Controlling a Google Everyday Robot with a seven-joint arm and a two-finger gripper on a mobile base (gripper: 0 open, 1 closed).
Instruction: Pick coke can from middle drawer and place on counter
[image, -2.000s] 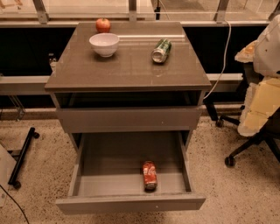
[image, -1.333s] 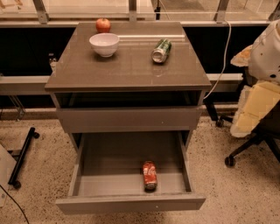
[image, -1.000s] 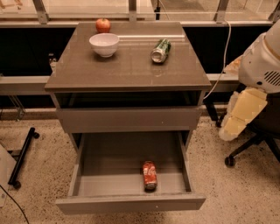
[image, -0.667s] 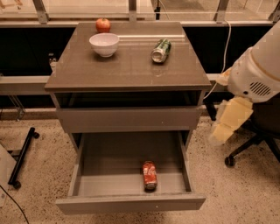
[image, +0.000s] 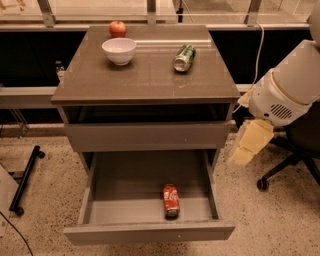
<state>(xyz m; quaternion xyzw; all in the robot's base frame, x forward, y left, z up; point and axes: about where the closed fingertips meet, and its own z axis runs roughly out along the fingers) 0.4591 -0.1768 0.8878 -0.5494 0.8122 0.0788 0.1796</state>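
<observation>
The coke can (image: 171, 200) lies on its side on the floor of the open middle drawer (image: 120, 182), near its front and right of centre. The counter (image: 145, 80) is the glossy grey-brown top of the cabinet above it. My gripper (image: 249, 143), cream-coloured, hangs from the white arm (image: 287, 92) just off the cabinet's right side, level with the closed upper drawer front. It is above and to the right of the coke can and touches nothing.
On the counter are a white bowl (image: 119, 50), a red apple (image: 118, 28) behind it and a green can (image: 184, 57) on its side. A shallower drawer front (image: 147, 136) is closed. An office chair base (image: 287, 165) stands at the right and a black wheeled stand (image: 26, 179) at the left.
My arm and gripper have swung left and down, from the right edge of the view to the cabinet's right side. The coke can and the drawer have not moved.
</observation>
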